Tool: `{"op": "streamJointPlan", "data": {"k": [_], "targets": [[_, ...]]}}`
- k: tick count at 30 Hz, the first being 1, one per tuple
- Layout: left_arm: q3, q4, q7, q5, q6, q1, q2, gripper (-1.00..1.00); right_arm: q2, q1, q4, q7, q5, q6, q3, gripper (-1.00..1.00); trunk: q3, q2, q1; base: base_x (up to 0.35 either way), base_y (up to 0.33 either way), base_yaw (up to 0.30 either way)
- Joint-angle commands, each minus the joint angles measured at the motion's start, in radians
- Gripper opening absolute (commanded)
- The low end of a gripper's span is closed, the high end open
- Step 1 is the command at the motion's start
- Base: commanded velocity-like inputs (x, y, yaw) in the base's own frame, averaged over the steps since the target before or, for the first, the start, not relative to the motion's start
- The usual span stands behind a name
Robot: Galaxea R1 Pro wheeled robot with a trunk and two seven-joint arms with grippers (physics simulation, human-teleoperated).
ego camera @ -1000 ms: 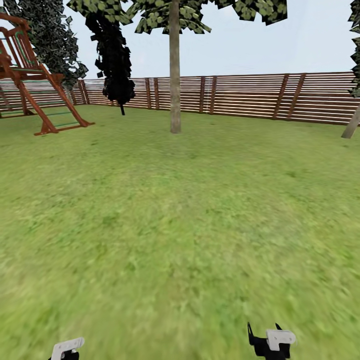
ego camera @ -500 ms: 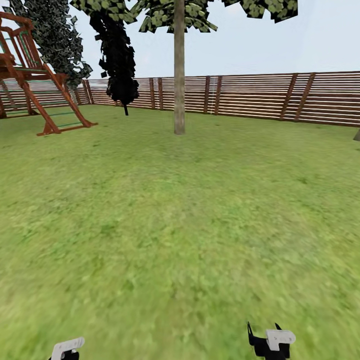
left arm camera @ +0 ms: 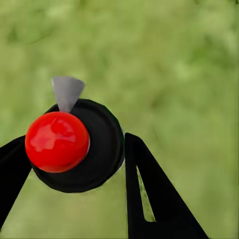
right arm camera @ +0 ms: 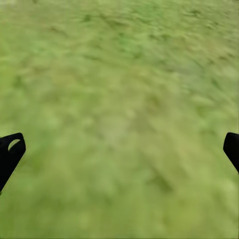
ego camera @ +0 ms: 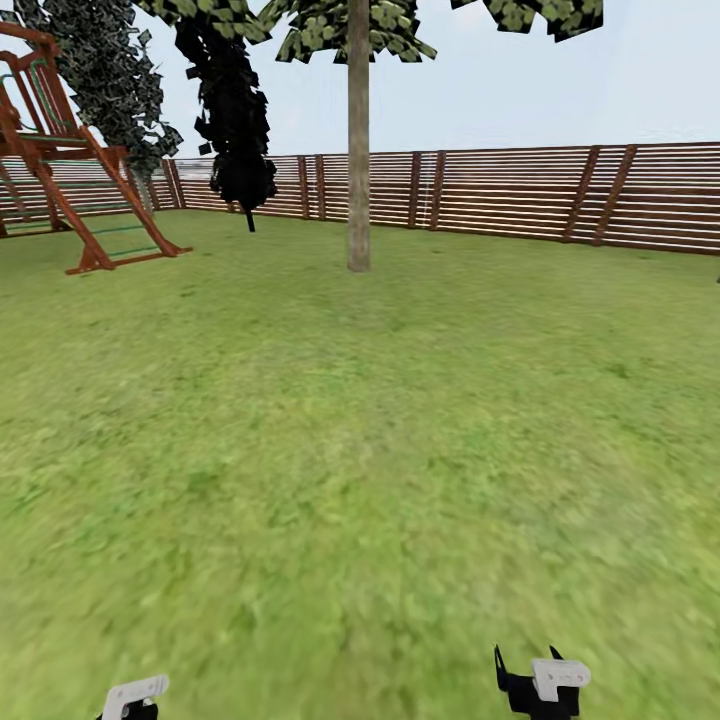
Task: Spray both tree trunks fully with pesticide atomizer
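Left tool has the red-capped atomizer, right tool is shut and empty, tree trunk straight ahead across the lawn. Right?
Not quite: the right tool is open, not shut; the right wrist view shows its fingers spread wide over bare grass. The rest holds: the left tool grips the atomizer, and the tree trunk stands ahead across the lawn.

1. A green lawn (ego camera: pixel 360 450) covers the ground from the near edge to the far boundary, its texture mottled and blurry up close.
2. A brown slatted fence (ego camera: pixel 500 195) closes the far side, with slanted posts at intervals.
3. A reddish-brown wooden play frame (ego camera: pixel 70 170) with green rungs stands on the grass at the far left.
4. Two dark columnar trees (ego camera: pixel 232 110) stand near the fence, beside the frame.
5. The sky (ego camera: pixel 560 90) above the fence is pale blue and hazy; the light is even, without strong shadows.
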State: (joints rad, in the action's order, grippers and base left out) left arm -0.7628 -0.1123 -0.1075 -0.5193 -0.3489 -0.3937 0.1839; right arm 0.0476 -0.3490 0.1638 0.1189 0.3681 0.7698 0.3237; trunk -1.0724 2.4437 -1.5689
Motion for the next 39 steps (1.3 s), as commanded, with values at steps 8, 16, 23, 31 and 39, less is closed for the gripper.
{"op": "streamJointPlan", "data": {"k": [8, 16, 23, 31, 39], "targets": [[-0.009, 0.0, -0.006, -0.004, -0.002, -0.001, 0.0, -1.0, 0.0, -0.001, -0.001, 0.008, 0.011, 0.002, 0.002, 1.0, -0.001, 0.0, 0.0, 0.34, 0.0, 0.0], [-0.009, 0.0, -0.006, -0.004, -0.002, -0.001, -0.001, -1.0, 0.0, -0.001, -0.001, 0.008, 0.011, 0.002, 0.002, 1.0, -0.001, 0.0, 0.0, 0.34, 0.0, 0.0], [-0.009, 0.0, -0.006, -0.004, -0.002, -0.001, -0.001, -1.0, 0.0, -0.001, -0.001, 0.008, 0.011, 0.002, 0.002, 1.0, -0.001, 0.0, 0.0, 0.34, 0.0, 0.0], [-0.009, 0.0, -0.006, -0.004, -0.002, -0.001, 0.0, -1.0, 0.0, -0.001, -0.001, 0.008, 0.011, 0.002, 0.002, 1.0, -0.001, 0.0, 0.0, 0.34, 0.0, 0.0], [-0.009, 0.0, -0.006, -0.004, -0.002, -0.001, -0.001, -1.0, 0.0, -0.001, -0.001, 0.008, 0.011, 0.002, 0.002, 1.0, -0.001, 0.0, 0.0, 0.34, 0.0, 0.09]]}}
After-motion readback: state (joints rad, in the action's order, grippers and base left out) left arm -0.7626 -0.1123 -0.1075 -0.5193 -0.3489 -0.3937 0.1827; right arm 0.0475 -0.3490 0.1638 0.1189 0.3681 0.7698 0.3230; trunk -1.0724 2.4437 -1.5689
